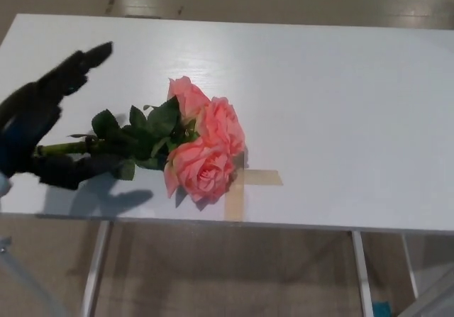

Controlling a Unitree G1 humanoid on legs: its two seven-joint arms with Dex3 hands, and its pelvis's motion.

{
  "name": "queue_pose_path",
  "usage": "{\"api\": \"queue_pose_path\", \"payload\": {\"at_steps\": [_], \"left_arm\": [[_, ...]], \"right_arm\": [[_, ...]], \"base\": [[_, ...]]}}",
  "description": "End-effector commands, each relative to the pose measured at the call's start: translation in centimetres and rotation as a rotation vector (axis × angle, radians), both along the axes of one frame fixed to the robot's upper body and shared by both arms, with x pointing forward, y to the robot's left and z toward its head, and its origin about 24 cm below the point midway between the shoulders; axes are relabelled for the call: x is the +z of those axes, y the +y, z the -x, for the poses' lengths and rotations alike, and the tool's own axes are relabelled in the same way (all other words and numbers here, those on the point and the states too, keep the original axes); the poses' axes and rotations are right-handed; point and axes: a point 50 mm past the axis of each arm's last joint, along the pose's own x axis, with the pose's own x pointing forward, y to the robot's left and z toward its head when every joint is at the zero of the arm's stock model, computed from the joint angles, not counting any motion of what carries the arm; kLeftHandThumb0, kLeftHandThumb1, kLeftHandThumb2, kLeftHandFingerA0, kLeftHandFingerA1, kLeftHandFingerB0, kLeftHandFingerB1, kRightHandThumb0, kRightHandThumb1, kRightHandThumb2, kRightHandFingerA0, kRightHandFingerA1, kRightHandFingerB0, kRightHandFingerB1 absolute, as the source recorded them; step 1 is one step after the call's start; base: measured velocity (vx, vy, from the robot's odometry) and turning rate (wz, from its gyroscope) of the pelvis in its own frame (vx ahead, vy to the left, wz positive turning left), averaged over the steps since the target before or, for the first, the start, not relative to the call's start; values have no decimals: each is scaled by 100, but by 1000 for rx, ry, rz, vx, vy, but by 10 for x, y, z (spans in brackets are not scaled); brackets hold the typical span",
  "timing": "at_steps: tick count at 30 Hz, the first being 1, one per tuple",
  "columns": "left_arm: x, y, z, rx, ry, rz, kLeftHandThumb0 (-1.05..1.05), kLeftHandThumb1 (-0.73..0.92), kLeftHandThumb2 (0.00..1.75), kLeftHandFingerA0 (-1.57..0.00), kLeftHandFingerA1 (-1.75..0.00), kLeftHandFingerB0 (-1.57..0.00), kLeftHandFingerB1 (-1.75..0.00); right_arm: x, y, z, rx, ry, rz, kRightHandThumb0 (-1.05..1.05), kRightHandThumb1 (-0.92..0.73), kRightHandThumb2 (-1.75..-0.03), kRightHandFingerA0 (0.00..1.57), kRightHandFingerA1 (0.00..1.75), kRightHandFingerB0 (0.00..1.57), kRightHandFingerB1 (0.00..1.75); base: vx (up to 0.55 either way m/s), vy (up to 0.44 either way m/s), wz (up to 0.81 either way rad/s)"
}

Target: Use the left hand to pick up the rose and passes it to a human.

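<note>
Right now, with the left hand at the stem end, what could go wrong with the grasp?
The left hand is open around the tip of the green stem of the pink rose bunch, so the heavy blooms may droop or slip out. The bunch also lies near the front edge of the white table and could get pushed off.

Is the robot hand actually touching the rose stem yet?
Cannot tell. In the head view the left robot hand is spread around the end of the rose stem, thumb below and fingers above, but blur hides any contact.

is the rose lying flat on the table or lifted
Lying flat. The rose rests on the white table, blooms over the tape cross; the left hand is open around its stem end.
</note>
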Motion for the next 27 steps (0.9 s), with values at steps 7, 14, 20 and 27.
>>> {"api": "queue_pose_path", "payload": {"at_steps": [7, 14, 20, 27], "left_arm": [[-24, -11, -28, 127, 127, -272, -58, 36, 77, -1, -23, 0, -19], [-34, -17, -31, 110, 145, -298, -59, 37, 77, -4, -24, -3, -18], [-40, -21, -37, 118, 166, -335, -58, 37, 77, -3, -25, -2, -19], [-43, -34, -46, 92, 188, -367, -55, 40, 69, -13, -38, -4, -22]], "right_arm": [[-2, -1, 4, 3, 23, -9, -38, -56, -74, 62, 52, 42, 45], [-1, -1, 2, 7, 12, -13, -38, -56, -74, 61, 52, 43, 45], [-1, -1, 2, 15, 8, -12, -38, -56, -75, 64, 53, 42, 46], [1, 0, -1, 22, 2, -9, -38, -56, -74, 64, 53, 43, 46]], "base": [[0, 0, 0], [0, 0, 0], [0, 0, 0], [0, 0, 0]]}}
